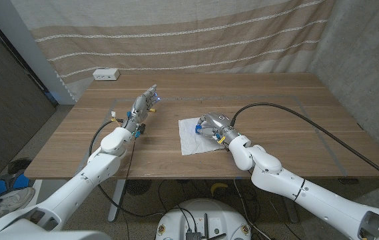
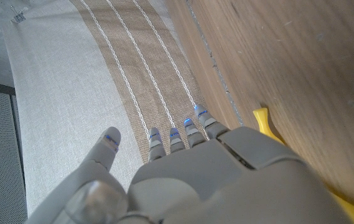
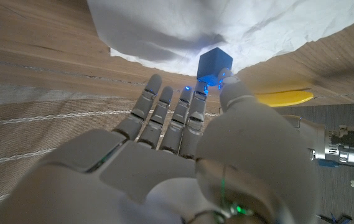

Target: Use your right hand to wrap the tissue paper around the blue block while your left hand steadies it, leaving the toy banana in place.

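My right hand (image 1: 213, 125) pinches the blue block (image 3: 214, 65) on the tissue paper (image 1: 190, 138). Left of the paper, my left hand (image 1: 142, 105) hovers, fingers extended, near the toy banana (image 2: 265, 121).

A rectangular wooden table (image 1: 262, 93) with a plank-grain top occupies the centre of the room. A beige curtain (image 1: 176, 33) with thin white horizontal stripes hangs behind the table's far edge. A white power strip (image 1: 106, 75) lies on the table's far left corner. A grey textured wall (image 1: 369, 60) stands on the right side. A dark panel (image 1: 2, 87) stands on the left. Shoes (image 1: 2, 193) lie on the floor at lower left.
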`<move>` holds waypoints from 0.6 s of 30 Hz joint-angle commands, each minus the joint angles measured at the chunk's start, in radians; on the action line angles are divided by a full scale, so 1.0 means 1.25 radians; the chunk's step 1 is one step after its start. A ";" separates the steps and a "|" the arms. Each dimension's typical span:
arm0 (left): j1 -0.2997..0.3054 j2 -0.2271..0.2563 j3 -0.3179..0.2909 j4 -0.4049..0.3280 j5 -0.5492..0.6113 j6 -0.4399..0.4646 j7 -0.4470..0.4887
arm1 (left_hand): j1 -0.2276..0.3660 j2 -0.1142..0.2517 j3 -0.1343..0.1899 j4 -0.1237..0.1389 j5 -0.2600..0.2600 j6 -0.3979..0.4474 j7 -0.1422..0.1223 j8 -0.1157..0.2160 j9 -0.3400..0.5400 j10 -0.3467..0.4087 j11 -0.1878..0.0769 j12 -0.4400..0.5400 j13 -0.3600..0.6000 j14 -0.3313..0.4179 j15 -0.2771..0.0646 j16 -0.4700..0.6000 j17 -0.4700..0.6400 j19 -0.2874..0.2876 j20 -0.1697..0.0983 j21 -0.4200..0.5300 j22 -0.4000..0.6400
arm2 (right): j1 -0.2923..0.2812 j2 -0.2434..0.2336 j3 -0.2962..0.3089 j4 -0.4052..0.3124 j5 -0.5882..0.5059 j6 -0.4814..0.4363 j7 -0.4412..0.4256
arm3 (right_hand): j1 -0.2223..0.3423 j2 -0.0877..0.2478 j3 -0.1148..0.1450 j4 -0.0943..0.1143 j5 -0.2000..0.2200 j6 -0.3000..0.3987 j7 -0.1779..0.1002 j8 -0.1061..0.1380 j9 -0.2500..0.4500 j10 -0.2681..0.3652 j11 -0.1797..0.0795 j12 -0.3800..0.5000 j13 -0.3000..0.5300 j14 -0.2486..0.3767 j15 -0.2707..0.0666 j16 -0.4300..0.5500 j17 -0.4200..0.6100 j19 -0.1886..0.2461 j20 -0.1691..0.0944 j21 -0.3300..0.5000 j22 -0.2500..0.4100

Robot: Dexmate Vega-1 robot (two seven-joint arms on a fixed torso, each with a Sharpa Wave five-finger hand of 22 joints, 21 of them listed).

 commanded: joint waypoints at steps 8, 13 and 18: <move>-0.011 -0.005 0.002 0.020 -0.004 -0.006 -0.013 | -0.010 0.023 0.002 -0.002 -0.003 0.003 -0.004 0.000 0.003 0.005 0.001 -0.002 0.002 0.003 -0.010 0.001 0.001 0.007 0.003 -0.003 0.002 | 0.005 -0.016 0.003 -0.023 0.025 -0.020 0.048 | -0.050 -0.047 -0.038 0.012 -0.015 -0.046 0.005 -0.029 -0.014 -0.019 0.011 -0.011 0.000 -0.011 -0.090 -0.003 0.000 0.000 0.029 -0.005 0.001; -0.014 -0.006 0.004 0.026 -0.006 -0.008 -0.019 | -0.010 0.022 0.002 -0.002 -0.003 0.003 -0.003 0.000 0.003 0.005 0.001 -0.002 0.002 0.004 -0.010 0.001 0.001 0.006 0.002 -0.004 0.002 | 0.005 -0.017 0.003 -0.030 0.019 -0.038 0.053 | -0.065 -0.052 -0.049 0.016 -0.024 -0.077 0.001 -0.046 -0.019 -0.039 0.017 -0.020 -0.001 -0.022 -0.081 -0.006 0.000 -0.004 0.034 -0.009 0.001; -0.015 -0.008 0.003 0.029 -0.010 -0.009 -0.022 | -0.010 0.022 0.002 -0.003 -0.003 0.003 -0.004 0.000 0.003 0.005 0.000 -0.002 0.002 0.004 -0.010 0.001 0.001 0.006 0.002 -0.004 0.002 | -0.012 -0.007 0.012 -0.027 0.013 -0.047 -0.003 | -0.057 -0.033 -0.043 0.014 -0.022 -0.087 -0.006 -0.053 -0.021 -0.053 0.012 -0.025 0.000 -0.027 -0.090 -0.006 0.003 -0.010 0.029 -0.013 0.001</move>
